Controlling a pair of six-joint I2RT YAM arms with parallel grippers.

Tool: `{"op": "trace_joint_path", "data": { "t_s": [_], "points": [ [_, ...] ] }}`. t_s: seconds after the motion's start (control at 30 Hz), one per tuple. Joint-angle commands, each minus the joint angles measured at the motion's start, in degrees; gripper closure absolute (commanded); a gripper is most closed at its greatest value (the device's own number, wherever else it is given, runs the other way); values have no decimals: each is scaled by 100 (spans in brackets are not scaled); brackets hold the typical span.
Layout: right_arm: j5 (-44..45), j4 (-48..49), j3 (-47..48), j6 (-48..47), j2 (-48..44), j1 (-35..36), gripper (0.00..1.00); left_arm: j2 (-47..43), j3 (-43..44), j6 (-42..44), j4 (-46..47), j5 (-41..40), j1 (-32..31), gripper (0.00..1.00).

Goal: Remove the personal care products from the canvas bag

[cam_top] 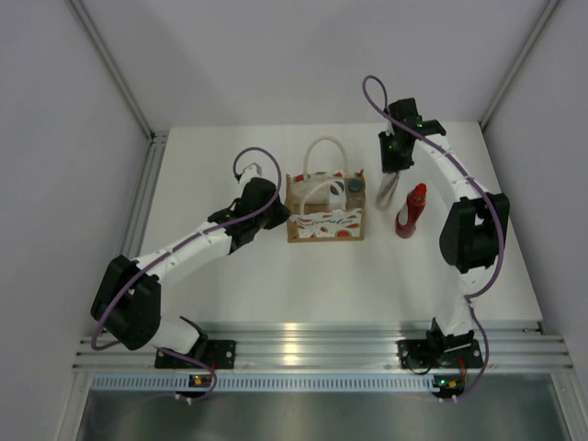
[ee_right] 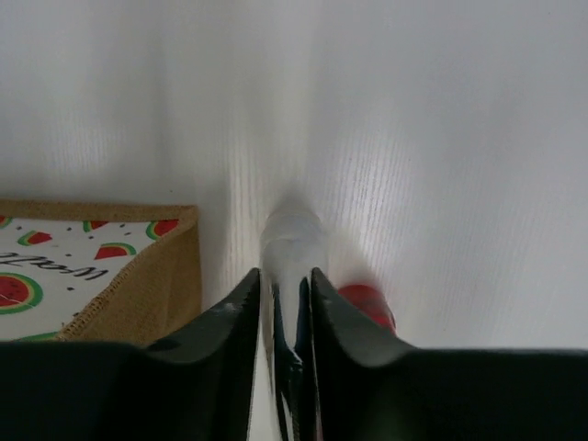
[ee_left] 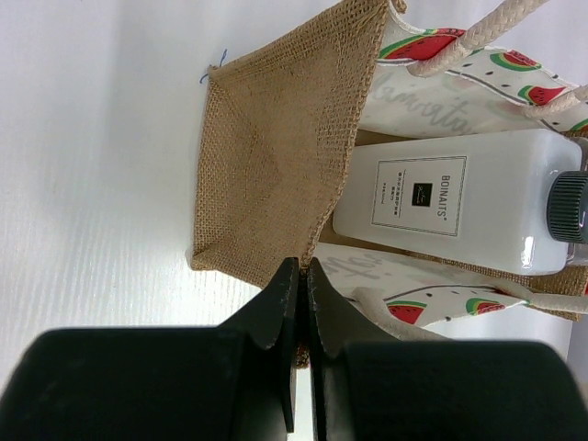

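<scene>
On the left, fingers of the left gripper [ee_left: 299, 266] pressed together, pinching the rim of the canvas bag [ee_left: 276, 156] at its burlap side wall. Just beyond those fingertips and to their right, inside the open bag: a white bottle [ee_left: 441, 197] labelled BOMAITS, standing upright with its dark ribbed cap [ee_left: 570, 207] on top, a watermelon-print panel on either side. Cream rope handles [ee_left: 478, 32] further out, past the bottle. Bag standing on the white table [cam_top: 276, 294], between the two grippers. On the right, the right gripper [ee_right: 284, 276] pointing down at the table, closed on the flat whitish squeeze tube [ee_right: 292, 239], one finger against each flat face, the tube reaching ahead of the fingertips toward the tabletop. Bag corner just left of these fingers. Just right of them, out of the bag, the red bottle [cam_top: 411, 213] on the table, upright.
</scene>
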Motion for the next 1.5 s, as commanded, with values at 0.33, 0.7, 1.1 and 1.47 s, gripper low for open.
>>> {"op": "trace_joint_path", "data": {
  "t_s": [0.33,0.7,1.1,1.47],
  "points": [
    [155,261,17,123,-847,66,38,-30,-95,178,-404,76,7,100],
    [850,172,141,44,-1552,1551,42,31,-60,178,-404,156,7,100],
    [489,287,-79,264,-1087,2141,50,23,-51,195,-404,208,7,100],
    [524,313,-176,492,-831,2300,50,93,-16,204,-395,243,7,100]
  ]
}}
